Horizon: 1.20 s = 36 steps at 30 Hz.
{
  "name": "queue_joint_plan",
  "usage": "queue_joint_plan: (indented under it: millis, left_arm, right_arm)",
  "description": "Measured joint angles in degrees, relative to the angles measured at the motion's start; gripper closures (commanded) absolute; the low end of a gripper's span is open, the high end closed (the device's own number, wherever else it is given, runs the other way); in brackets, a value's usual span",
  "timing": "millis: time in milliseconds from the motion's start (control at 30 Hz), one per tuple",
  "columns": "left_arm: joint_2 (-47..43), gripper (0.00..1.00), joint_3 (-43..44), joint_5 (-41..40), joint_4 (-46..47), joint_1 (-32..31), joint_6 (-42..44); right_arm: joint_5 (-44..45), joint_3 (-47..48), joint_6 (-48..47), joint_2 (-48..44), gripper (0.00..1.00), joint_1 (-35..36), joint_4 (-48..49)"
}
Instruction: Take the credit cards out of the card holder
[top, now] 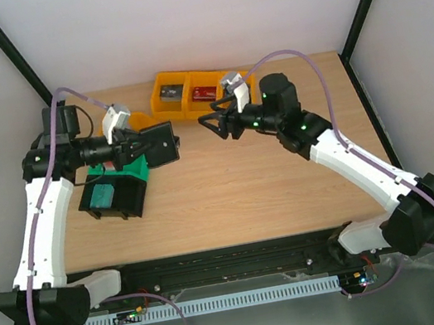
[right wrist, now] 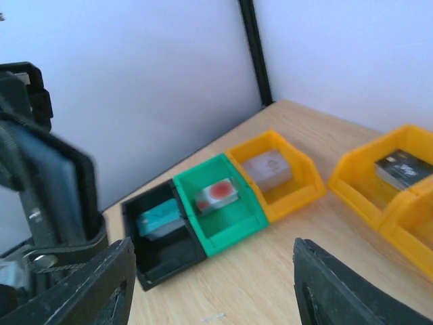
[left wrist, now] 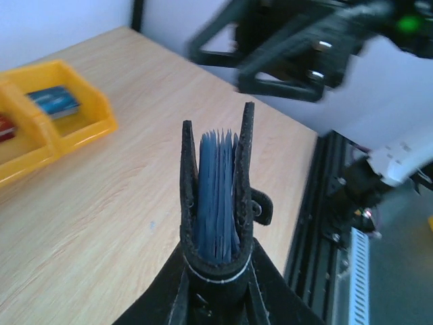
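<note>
My left gripper (top: 140, 145) is shut on the black card holder (top: 161, 144) and holds it above the table, left of centre. In the left wrist view the card holder (left wrist: 189, 183) stands edge-on between my fingers (left wrist: 152, 301), slightly spread, snap tab on its right. Thin blue-grey sheets (left wrist: 216, 196) fill it; I cannot tell credit cards from pockets. My right gripper (top: 222, 121) is open and empty, a little to the right of the holder and facing it. In the right wrist view (right wrist: 213, 252) the holder (right wrist: 57, 179) is at the far left, outside the jaws.
Black bin (top: 110, 198) with a teal box and green bin (top: 133, 170) stand below the left gripper. Three yellow bins (top: 186, 92) with small boxes stand at the back. The right wrist view shows black (right wrist: 159, 237), green (right wrist: 220, 203) and yellow (right wrist: 277, 172) bins in a row.
</note>
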Motion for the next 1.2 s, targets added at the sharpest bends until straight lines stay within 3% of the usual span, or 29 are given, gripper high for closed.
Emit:
queue_joint_plan:
  millis: [167, 367, 700, 1200]
  left_arm:
    - [-1.51, 0.98, 2.21, 7.17, -11.26, -0.11, 13.18]
    - [-1.55, 0.98, 2.21, 10.73, -14.40, -0.15, 15.93]
    - [-1.55, 0.98, 1.88, 14.01, -15.65, -0.11, 17.38]
    - [-2.69, 0.98, 0.15, 15.85, -17.84, 0.13, 18.23]
  right_arm:
    - [-12.31, -0.35, 3.37, 1.29, 0.37, -1.97, 5.18]
    - [-19.41, -1.20, 4.57, 1.86, 0.34, 1.07, 9.05]
    - [-19.47, -1.25, 2.51, 2.32, 0.37, 5.73, 9.51]
    - [-20.87, 1.14, -0.17, 4.94, 0.24, 7.50, 6.45]
